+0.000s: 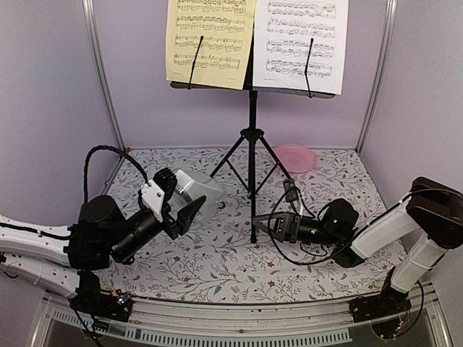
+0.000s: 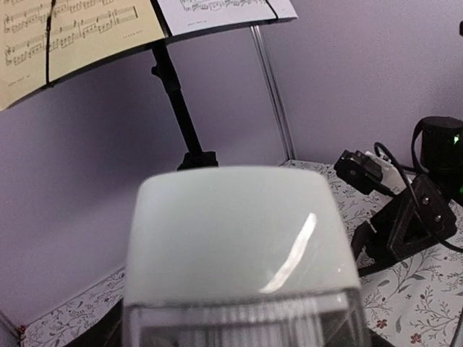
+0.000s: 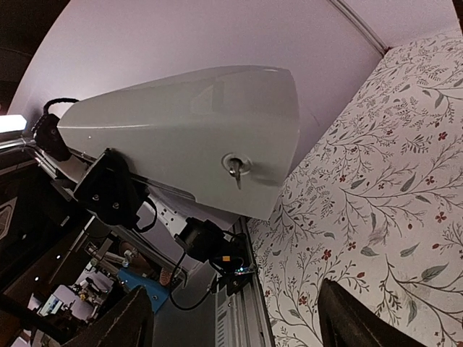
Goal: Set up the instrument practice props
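Observation:
The black music stand (image 1: 252,123) stands on its tripod at the back centre. It holds a yellowish page (image 1: 210,40) on the left and a white page (image 1: 300,40) on the right. My left gripper (image 1: 182,204) is shut on the pale-grey metronome (image 1: 199,186), which is tilted on its side at left centre. The metronome fills the left wrist view (image 2: 231,246) and hides the fingers there. In the right wrist view the metronome (image 3: 195,130) shows its winding key. My right gripper (image 1: 271,224) is open and empty, low by the stand's front leg, pointing left at the metronome.
A pink round plate (image 1: 295,157) lies at the back right near a tripod leg. The floral cloth (image 1: 217,267) covers the table. Purple walls and metal corner posts (image 1: 101,79) close in the back and sides. The right arm's cable loops beside its gripper.

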Motion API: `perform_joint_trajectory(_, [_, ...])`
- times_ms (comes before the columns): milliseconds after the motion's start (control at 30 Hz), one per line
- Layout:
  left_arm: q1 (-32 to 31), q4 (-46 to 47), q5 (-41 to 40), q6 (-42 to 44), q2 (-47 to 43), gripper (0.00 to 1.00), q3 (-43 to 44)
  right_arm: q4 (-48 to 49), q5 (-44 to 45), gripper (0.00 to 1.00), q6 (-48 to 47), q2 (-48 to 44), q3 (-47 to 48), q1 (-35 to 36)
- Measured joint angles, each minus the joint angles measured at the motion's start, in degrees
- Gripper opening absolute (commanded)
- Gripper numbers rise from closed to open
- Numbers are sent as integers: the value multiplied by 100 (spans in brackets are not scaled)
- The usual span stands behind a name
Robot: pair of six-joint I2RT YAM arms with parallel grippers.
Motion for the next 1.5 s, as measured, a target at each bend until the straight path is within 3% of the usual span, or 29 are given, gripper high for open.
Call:
perform_joint_trajectory(133, [387,-417,195,-957,380,0,31,-824,142,94,-476,-608,-4,0])
perform_joint_trajectory(400, [1080,-1067,1058,-2332,1167,0,31,-2522,365,97,-1591,-1388,428,0])
perform_joint_trajectory(833, [1449,-682,2426,-2782,2061,5,-79,-3823,507,99,-2310,-1519,920,0])
perform_joint_trajectory(933, [1451,-562,2693,-2728,2291,13,-79,-4037,538,99,-2398,-1532,1073,0])
perform_joint_trajectory(1100, [1456,-424,2973,-2645,2389,49,-81,-4350,595,99,-2498,-1561,1316,0])
perform_joint_trajectory(1267, [1456,-315,3097,-2634,2162,73,-225,-4601,616,99,-2518,-1545,1567,0])
perform_joint_trajectory(1500, [1464,116,3213,-2559,1567,84,-380,-4892,625,99,-2520,-1305,2055,37])
